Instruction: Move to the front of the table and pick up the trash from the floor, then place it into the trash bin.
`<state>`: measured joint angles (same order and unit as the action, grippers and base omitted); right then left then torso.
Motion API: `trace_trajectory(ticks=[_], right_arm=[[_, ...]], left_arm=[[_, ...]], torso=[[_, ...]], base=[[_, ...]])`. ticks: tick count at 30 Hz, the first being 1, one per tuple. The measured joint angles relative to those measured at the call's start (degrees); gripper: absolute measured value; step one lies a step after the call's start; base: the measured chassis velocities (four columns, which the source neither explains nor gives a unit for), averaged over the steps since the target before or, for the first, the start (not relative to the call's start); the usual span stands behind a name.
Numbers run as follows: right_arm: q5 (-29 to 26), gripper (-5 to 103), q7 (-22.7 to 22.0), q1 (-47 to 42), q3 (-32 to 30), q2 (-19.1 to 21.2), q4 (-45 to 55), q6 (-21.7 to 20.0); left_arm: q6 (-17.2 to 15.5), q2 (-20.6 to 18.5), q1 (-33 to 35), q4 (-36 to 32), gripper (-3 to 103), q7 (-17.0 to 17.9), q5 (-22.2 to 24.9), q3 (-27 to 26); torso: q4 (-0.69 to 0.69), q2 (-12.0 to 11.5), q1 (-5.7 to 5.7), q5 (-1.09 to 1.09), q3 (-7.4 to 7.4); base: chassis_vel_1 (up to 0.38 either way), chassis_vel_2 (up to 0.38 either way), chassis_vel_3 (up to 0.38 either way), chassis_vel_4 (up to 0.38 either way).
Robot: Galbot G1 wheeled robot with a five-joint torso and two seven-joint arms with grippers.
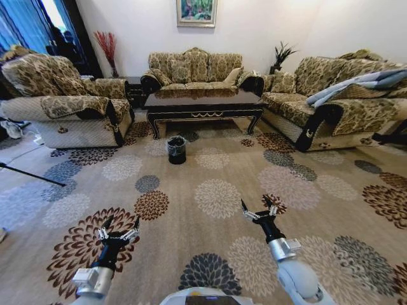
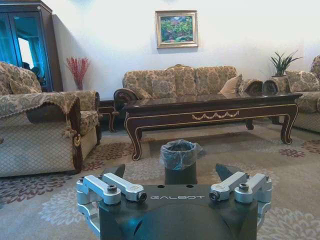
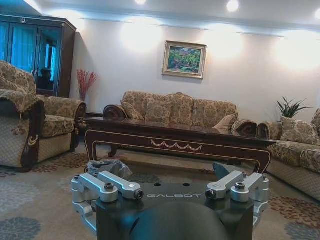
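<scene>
One trash bin (image 1: 176, 149) — one table (image 1: 202, 103) behind.

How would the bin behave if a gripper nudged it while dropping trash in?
The bin looks small and slim, standing upright on soft carpet, so it would probably tip or slide easily. Its crinkly clear liner bunches loosely over the rim and would likely flex and snag rather than resist. It seems light for its size.
</scene>
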<state>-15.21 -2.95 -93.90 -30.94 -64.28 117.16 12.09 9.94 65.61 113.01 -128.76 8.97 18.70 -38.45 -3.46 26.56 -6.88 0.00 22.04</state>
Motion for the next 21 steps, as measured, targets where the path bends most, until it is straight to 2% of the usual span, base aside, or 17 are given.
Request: trace_trajectory(ticks=[21], right_arm=[[0.0,100,0.0,0.0,0.0,0.0,0.0,0.0]], left_arm=[[0.0,0.0,0.0,0.0,100,0.0,0.0,0.0]], torso=[[0.0,5.0,-1.88,0.0,3.13]], base=[[0.0,0.0,0.0,0.0]])
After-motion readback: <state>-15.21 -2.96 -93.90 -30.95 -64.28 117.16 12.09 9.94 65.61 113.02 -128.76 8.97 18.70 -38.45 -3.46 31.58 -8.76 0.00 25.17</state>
